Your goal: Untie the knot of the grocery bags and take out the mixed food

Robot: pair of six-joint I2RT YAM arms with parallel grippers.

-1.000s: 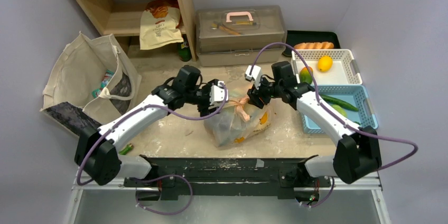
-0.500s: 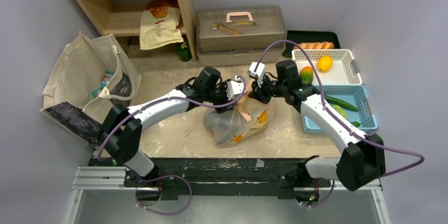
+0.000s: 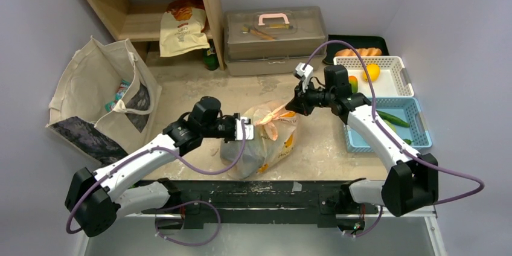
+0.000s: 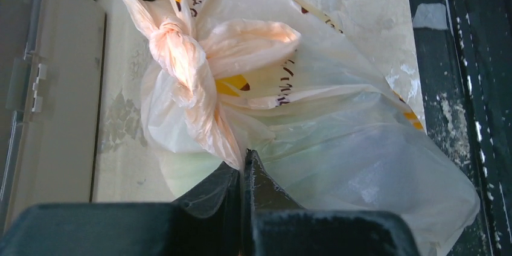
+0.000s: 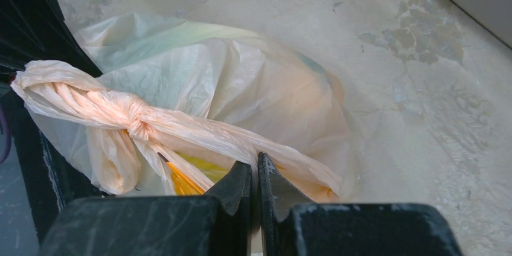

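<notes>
Both claws were clamped on handle strands of the grocery bags point(image 3: 265, 147), one on either side of the knot point(image 4: 175, 38): left claw point(image 4: 244, 168) left of the knot, right claw point(image 5: 256, 174) right of it. Below the knot, the bag's body sat on the worktop point(image 3: 326, 147).

Through the grocery bags point(image 4: 338, 147) the mixed food point(image 4: 188, 172) shows only as a pale green blur.

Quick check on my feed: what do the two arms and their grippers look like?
Left arm and right arm: white links between bulky black joints, with a purple cable looping along each. Left gripper and right gripper: two black, wedge-shaped fingers, dusty and scuffed.
</notes>
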